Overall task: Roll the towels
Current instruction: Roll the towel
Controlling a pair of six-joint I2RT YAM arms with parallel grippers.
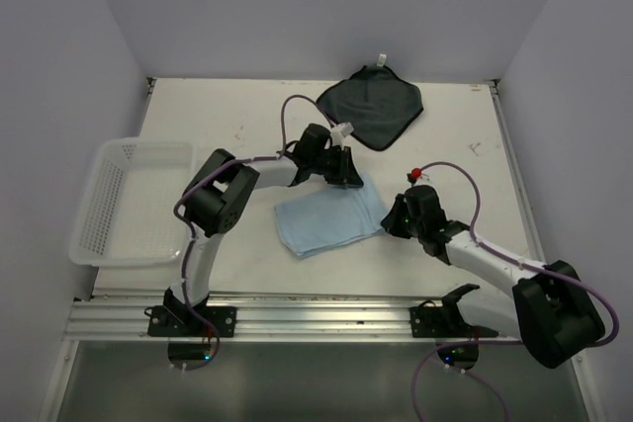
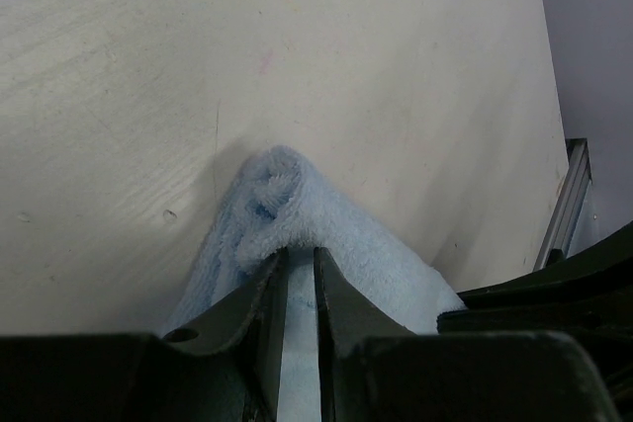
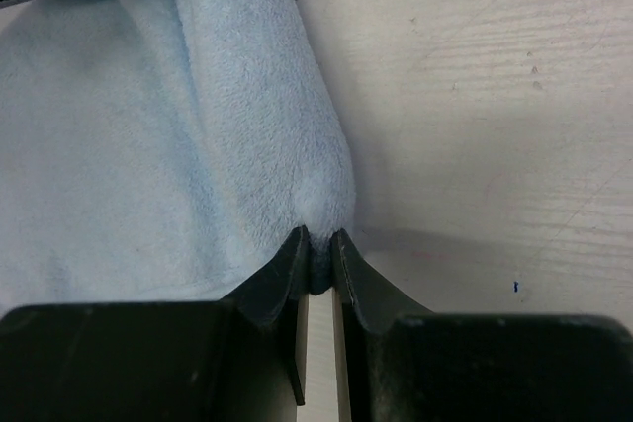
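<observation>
Stooping low, grippers (image 2: pixel 300 252) (image 3: pixel 318 236) pinching blue towel (image 1: pixel 331 219)

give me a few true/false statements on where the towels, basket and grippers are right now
1. The left gripper and the right gripper are each shut on the blue towel. True.
2. The dark towel lies in the basket. False: it lies spread on the table at the far side, outside the basket.
3. The basket sits at the table's left side with no towel in it. True.
4. The blue towel is wound into a tight roll. False: it mostly lies flat, with only the gripped edge bunched up.
</observation>
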